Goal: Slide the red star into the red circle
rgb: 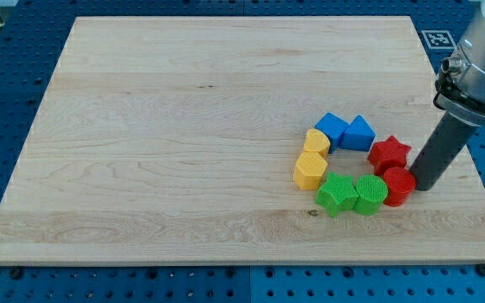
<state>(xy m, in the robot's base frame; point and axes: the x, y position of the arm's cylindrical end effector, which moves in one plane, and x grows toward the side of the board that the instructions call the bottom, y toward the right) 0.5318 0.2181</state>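
The red star is lying in the lower right of the frame, on the wooden worktop, and it is sitting just above the red circle, the two looking as if they are touching or nearly so. My tip is resting on the worktop right beside the red circle, on its right, and just below and to the right of the star; the dark rod is rising from there toward the upper right of the frame. There are no jaws on this tool, so there is nothing to be apart, together or clamped: it is a bare rod holding nothing.

Left of the circle, a green block and a green star are lying side by side, each pressing against its neighbour. Further left and higher, a yellow hexagon and a yellow heart are stacking up along the left side. At the top, a blue block and a blue triangle are sitting together, just left of the red star. Together the eight blocks are forming a loose ring around a small bare patch of wood.
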